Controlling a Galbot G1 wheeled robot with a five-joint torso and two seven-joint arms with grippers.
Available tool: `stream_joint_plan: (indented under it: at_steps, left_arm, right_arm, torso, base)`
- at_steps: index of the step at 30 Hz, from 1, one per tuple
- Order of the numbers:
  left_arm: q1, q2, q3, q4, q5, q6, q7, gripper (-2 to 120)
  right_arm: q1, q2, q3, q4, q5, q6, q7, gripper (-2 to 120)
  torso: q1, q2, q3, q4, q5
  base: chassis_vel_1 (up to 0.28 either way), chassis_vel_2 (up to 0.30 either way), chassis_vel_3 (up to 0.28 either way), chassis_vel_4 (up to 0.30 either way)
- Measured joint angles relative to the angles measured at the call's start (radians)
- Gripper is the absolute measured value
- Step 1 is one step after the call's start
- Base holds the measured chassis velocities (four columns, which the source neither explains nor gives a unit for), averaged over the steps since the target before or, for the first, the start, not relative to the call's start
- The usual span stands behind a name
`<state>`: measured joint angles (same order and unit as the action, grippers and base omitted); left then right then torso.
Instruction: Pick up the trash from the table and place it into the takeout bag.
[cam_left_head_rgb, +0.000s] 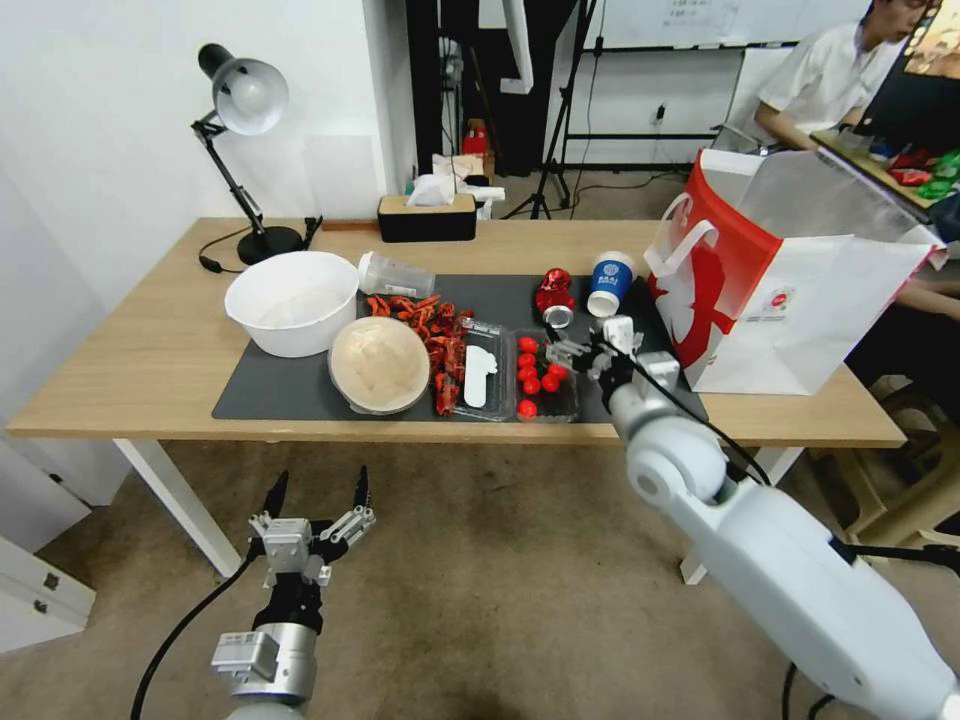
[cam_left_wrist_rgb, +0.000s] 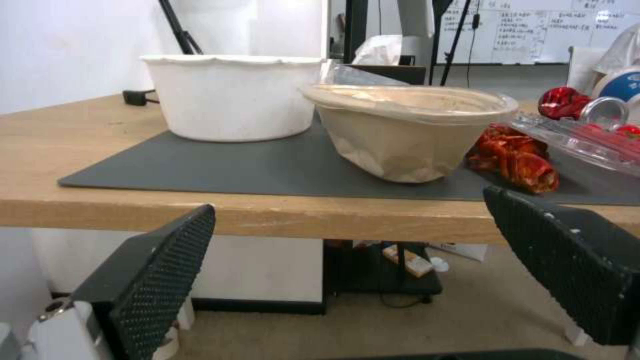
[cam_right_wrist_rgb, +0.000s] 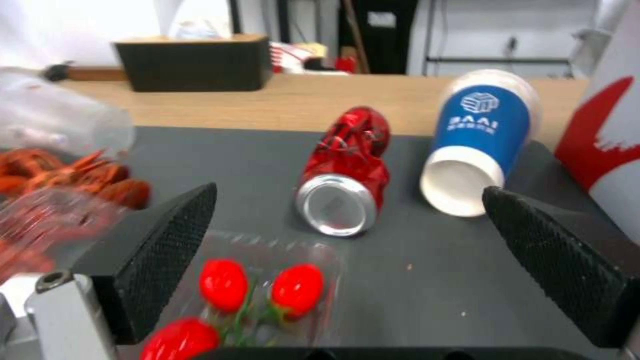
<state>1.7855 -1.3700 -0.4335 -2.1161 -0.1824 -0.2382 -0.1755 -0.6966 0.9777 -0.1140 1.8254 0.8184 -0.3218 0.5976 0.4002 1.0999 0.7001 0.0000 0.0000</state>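
Right gripper (cam_left_head_rgb: 578, 352) hovers over the front part of the dark mat (cam_left_head_rgb: 270, 385), fingers spread wide, nothing between them; its wrist camera looks straight at the red can (cam_right_wrist_rgb: 347, 170), which lies on its side, dented and crumpled, silver end toward the gripper. On the clock face of the table (cam_left_head_rgb: 150, 340) as the head camera sees it, the can (cam_left_head_rgb: 554, 295) sits at about 12 o'clock from the gripper, the blue-and-white paper cup (cam_left_head_rgb: 610, 282) at roughly 1 o'clock, also tipped over, closed base toward the gripper. Takeout bag (cam_left_head_rgb: 790, 290) stands at 3 o'clock, mouth open. Judgement on handling: the can looks empty and light, thin metal, already deformed, so it should tolerate a firm squeeze; smooth and round, so it may roll or slip. Best hold looks to be across the crumpled waist, where the creases give purchase. The paper cup looks soft and will crush; grip lightly mid-body. Tomato tray (cam_right_wrist_rgb: 267, 280) lies just under the gripper, not to be caught. Left gripper (cam_left_head_rgb: 318, 505) hangs open in front of the table edge, facing the beige dish (cam_left_wrist_rgb: 407, 130).
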Motion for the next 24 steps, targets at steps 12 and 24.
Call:
stream_joint_plan:
  at_steps: [12, 24]
  left_arm:
    - [-0.006, -0.002, 0.008, 0.0, -0.018, 0.007, -0.008, 100]
    - [-0.002, -0.002, 0.012, -0.002, -0.027, 0.022, -0.018, 100]
  right_arm:
    - [0.2, 0.056, -0.089, -0.102, 0.132, -0.079, 0.243, 100]
    - [0.295, 0.069, -0.128, -0.185, 0.214, -0.112, 0.336, 100]
  torso:
    - [0.0, 0.0, 0.0, 0.0, 0.0002]
    - [0.0, 0.0, 0.0, -0.0002, 0.0]
  base:
    - [0.0, 0.0, 0.0, 0.0]
    - [0.0, 0.0, 0.0, 0.0]
